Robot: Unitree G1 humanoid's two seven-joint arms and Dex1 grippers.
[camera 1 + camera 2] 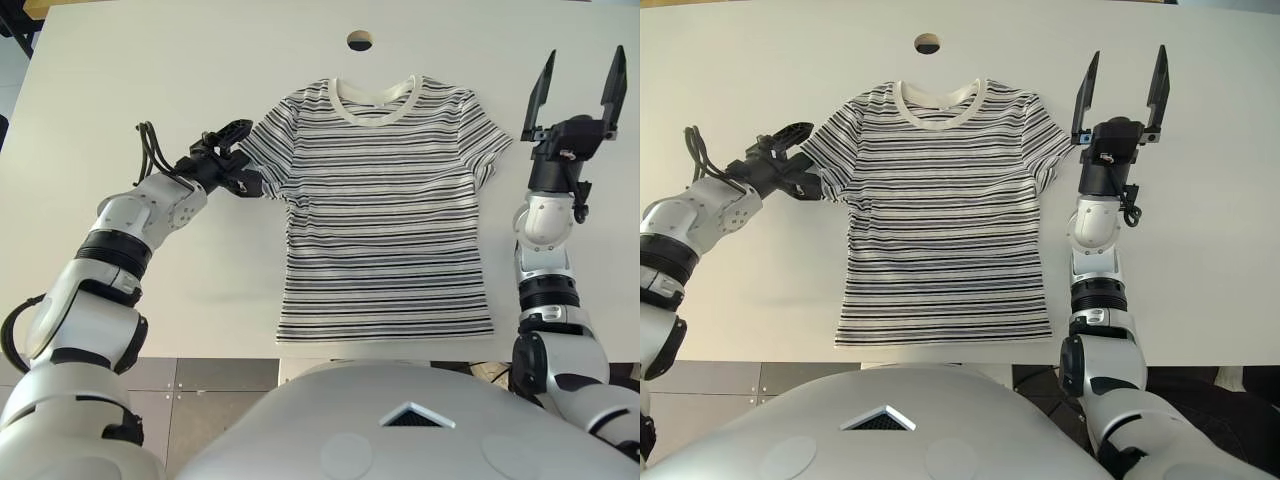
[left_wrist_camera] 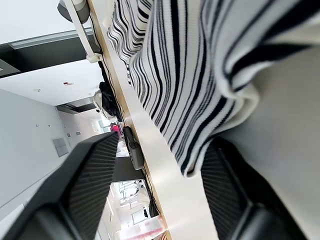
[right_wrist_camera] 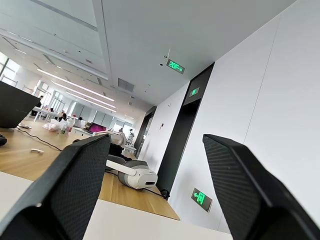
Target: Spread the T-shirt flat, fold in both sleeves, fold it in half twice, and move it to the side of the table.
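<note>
**Clerk:** Item one, worktop's left side?

**Checker:** Left end effector (image 1: 245, 158), lying low over the worktop (image 1: 120, 80) with its jaws apart. The hem of the left sleeve (image 1: 268, 150) sits between them. It is still closing. I judge it is placed there to take the hem for the first sleeve fold.

**Clerk:** Item two, centre?

**Checker:** T-shirt (image 1: 385, 210), striped with a pale collar. It is spread flat in the middle of the worktop, with the collar towards the far edge and the bottom hem close to the near edge. Both sleeves are out to the sides and neither is folded. The spreading step looks done, and the cloth is laid square so that the folds can run true.

**Clerk:** Anything beyond the collar?

**Checker:** One cable hole (image 1: 359, 40), near the far edge and clear of the cloth.

**Clerk:** Item three, right side?

**Checker:** Right sleeve (image 1: 487, 135), lying flat and untouched. Just beside it, and apart from it, is the right end effector (image 1: 583, 60). It is held up off the worktop, pointing away towards the far edge, with jaws wide and empty. I read that as waiting out of the way, near enough to take its own sleeve in turn.

**Clerk:** Remaining on the task?

**Checker:** By my reckoning, both sleeve folds, both halvings and the move to the worktop's side.
</note>
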